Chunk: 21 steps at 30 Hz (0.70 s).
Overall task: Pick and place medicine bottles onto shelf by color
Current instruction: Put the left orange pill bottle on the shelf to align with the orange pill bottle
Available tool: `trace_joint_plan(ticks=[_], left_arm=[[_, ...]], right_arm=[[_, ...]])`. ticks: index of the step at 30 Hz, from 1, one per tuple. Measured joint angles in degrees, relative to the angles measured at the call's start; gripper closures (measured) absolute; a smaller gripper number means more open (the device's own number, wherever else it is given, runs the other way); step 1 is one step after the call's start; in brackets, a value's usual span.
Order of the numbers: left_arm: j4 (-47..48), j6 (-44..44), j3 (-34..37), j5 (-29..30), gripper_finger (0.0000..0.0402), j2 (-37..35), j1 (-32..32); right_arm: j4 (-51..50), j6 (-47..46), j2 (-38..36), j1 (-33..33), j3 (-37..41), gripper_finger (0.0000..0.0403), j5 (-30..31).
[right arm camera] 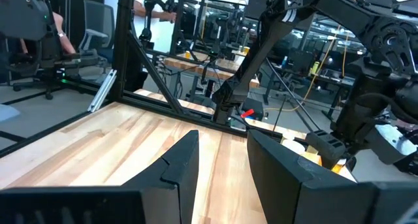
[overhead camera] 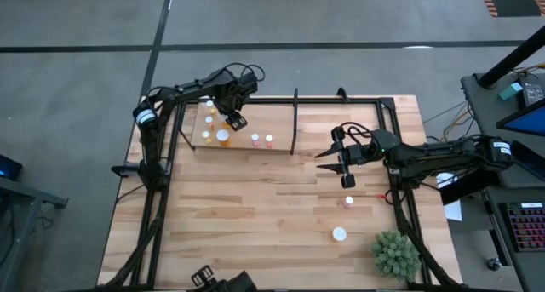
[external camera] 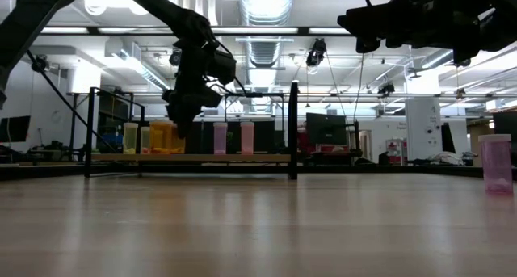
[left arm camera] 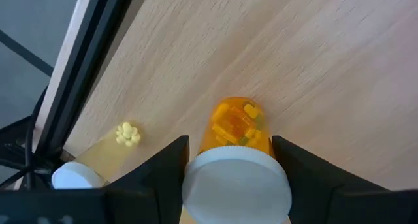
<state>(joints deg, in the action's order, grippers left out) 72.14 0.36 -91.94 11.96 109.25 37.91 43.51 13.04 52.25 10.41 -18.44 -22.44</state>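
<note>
left gripper (left arm camera: 228, 178): fingers straddling orange bottle (left arm camera: 236, 129) on shelf (overhead camera: 277, 126), grouped with the yellows; squeezing or loose, can't tell
right gripper (overhead camera: 328, 160): fingers apart, empty, mid-table
pending: pink bottle (overhead camera: 348, 202), white bottle (overhead camera: 339, 234) on tabletop

A grey concrete floor (overhead camera: 272, 15) with dark seam lines surrounds the light-wood table (overhead camera: 255, 207). Overhead, a white ceiling (external camera: 266, 18) carries round ducts and long bright strip lights. Behind the table stand other workbenches, a dark monitor (external camera: 325, 128) and white cabinets (external camera: 424, 128). An office chair (right arm camera: 91, 28) stands on the grey floor.
</note>
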Motion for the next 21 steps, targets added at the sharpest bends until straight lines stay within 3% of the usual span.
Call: trace_joint_plan(ticks=[16,21], left_arm=[[0.31,-0.46,0.09,0.18,0.0219,0.00,0.00],[0.31,-0.44,0.09,0.15,0.0191,0.00,0.00]], right_arm=[[0.00,-0.31,0.00,0.01,0.00,0.0282,0.01],[0.00,-0.42,0.00,0.00,0.00,0.0282,0.00]])
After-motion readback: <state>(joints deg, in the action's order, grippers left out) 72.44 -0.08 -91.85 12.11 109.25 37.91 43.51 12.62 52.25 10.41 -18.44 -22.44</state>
